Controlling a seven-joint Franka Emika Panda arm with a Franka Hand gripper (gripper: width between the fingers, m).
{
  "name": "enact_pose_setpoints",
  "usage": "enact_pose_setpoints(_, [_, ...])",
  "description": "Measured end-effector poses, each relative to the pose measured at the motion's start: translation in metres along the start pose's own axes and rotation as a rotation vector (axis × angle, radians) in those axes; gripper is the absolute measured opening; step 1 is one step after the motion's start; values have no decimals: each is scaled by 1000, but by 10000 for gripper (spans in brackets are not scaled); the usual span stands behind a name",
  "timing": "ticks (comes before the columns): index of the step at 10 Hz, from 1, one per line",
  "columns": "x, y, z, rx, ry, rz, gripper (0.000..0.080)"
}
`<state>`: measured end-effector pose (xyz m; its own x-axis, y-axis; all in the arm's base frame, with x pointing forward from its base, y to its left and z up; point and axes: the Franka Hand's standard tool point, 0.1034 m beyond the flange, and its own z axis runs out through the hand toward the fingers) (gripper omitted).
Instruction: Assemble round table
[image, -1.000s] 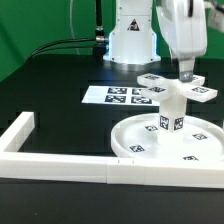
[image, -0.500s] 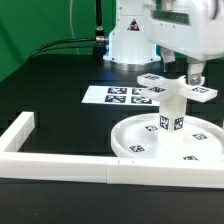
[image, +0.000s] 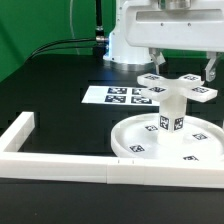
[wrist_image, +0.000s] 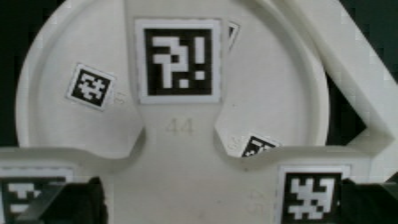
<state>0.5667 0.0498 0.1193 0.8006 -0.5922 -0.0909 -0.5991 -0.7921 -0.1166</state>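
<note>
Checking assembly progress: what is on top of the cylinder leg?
The cross-shaped piece sits on the cylinder leg, which stands on the round disc. The joint beneath the cross is hidden.

A black table top fills the exterior view. On it, toward the back, lies the flat white marker board, printed with black-and-white square tags. A long white square-bar frame runs along the front edge, and a short arm of it turns back at the exterior view's left end. Black cables trail across a green backdrop behind the table.
</note>
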Motion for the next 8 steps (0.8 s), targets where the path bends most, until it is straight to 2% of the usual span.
enact_pose_setpoints(3, [3,1,-3,-27,3,-396,648])
enact_pose_setpoints(5, [4,-2,-6,-60,-27,-670,648])
enact_pose_setpoints(8, [5,-6,-7,-71,-40,-840,648])
